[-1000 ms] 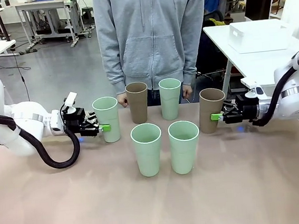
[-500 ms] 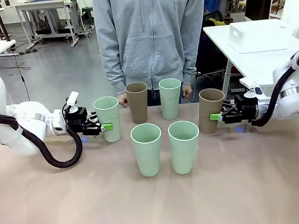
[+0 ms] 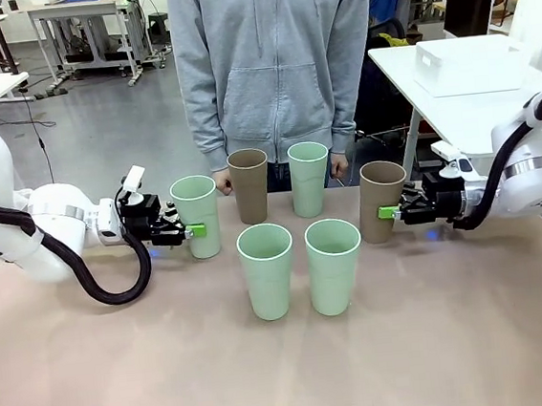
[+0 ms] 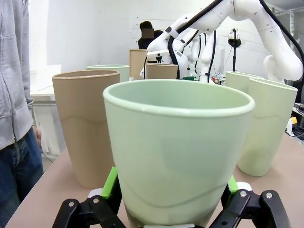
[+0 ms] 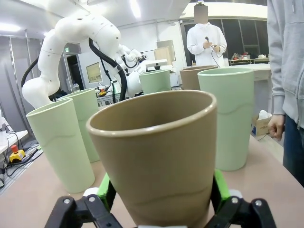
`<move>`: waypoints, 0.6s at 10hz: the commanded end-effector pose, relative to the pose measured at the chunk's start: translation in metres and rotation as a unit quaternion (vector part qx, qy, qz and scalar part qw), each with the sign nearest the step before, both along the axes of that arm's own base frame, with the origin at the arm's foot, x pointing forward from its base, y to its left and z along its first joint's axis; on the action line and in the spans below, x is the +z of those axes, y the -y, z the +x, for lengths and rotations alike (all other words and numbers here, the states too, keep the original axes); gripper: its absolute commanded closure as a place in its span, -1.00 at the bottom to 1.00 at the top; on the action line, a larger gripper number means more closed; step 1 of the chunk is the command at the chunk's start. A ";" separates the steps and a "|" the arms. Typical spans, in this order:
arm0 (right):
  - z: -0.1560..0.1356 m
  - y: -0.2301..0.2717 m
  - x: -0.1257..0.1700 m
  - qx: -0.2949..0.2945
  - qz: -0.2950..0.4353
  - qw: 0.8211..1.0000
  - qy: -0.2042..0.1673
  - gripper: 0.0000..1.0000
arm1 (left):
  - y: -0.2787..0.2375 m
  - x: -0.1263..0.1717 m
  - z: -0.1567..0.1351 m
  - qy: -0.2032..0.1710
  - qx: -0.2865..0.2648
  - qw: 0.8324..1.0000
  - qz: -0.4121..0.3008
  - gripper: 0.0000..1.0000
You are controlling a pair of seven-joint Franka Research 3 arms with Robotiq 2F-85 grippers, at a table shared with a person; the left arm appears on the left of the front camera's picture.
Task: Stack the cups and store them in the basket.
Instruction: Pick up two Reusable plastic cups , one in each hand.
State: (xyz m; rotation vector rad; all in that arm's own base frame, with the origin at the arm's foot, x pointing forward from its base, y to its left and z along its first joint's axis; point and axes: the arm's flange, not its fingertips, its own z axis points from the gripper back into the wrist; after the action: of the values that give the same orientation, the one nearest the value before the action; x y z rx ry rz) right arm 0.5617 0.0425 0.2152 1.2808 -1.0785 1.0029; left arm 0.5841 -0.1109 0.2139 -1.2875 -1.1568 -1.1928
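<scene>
**Q:** Where do the cups stand?
**A:** All six are upright on the table (image 3: 269, 385). The left claw (image 3: 194, 231) straddles the leftmost mint cup (image 3: 195, 203) and the right claw (image 3: 388, 213) straddles the rightmost tan cup (image 3: 381, 190). Both claws are spread wide, pads (image 4: 110, 183) beside the walls. Whether they grip, I cannot tell.
**Q:** And the rest?
**A:** Between them stand a far tan cup (image 3: 249, 188) and a far mint cup (image 3: 309, 180), with two near mint cups (image 3: 267, 272). The basket (image 3: 469, 67) sits on a side table (image 3: 401, 61), far right.

Pinkish-tan bench (image 3: 124, 371) carrying six upright cups, none stacked. Far row: far brown cup (image 3: 249, 186) just beside far mint cup (image 3: 309, 178). Near row: near-left mint cup (image 3: 267, 270) just beside near-right mint cup (image 3: 335, 265). Flanks, between the rows in depth: left mint cup (image 3: 195, 215) and right brown cup (image 3: 383, 200).
</scene>
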 end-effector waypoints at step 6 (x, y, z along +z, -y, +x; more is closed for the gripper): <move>0.003 -0.016 -0.002 0.005 0.013 1.000 0.002 -1.00 | 0.008 -0.001 0.001 -0.008 0.001 1.000 0.000 -1.00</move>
State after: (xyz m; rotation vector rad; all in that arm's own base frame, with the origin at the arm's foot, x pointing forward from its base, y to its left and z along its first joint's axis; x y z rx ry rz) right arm 0.5608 0.0516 0.2129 1.2954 -1.0698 1.0110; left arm 0.5826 -0.1139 0.2100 -1.2944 -1.1491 -1.1915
